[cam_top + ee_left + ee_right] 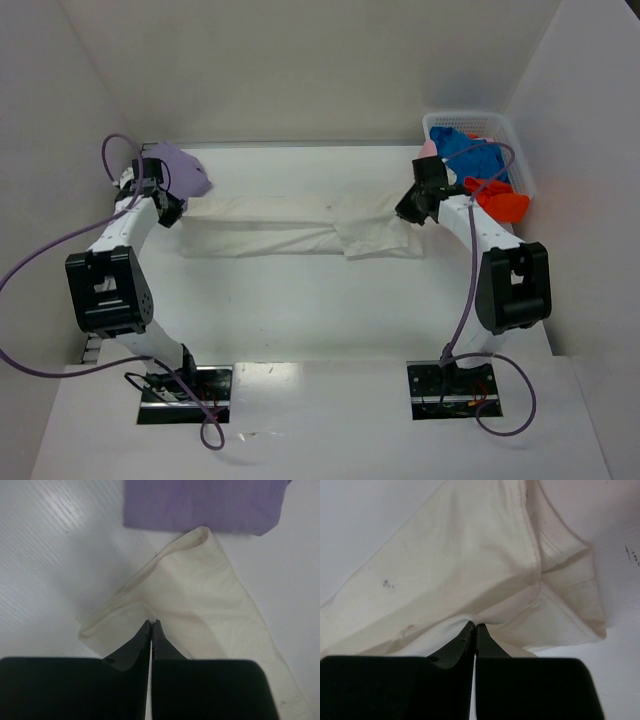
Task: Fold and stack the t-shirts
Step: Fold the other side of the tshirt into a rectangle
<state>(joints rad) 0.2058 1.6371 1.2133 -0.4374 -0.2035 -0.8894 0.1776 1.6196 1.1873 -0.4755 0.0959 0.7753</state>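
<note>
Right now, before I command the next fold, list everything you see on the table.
off-white t-shirt: one, cream, stretched across mid-table
lavender t-shirt: one, purple, folded, far left
basket: one, white mesh, far right corner
blue shirt: one, in basket
orange-red shirt: one, at basket's near end
pale pink shirt: one, at basket's left rim
table: one, white
left pincer: black, shut on off-white t-shirt
right pincer: black, shut on off-white t-shirt
</note>
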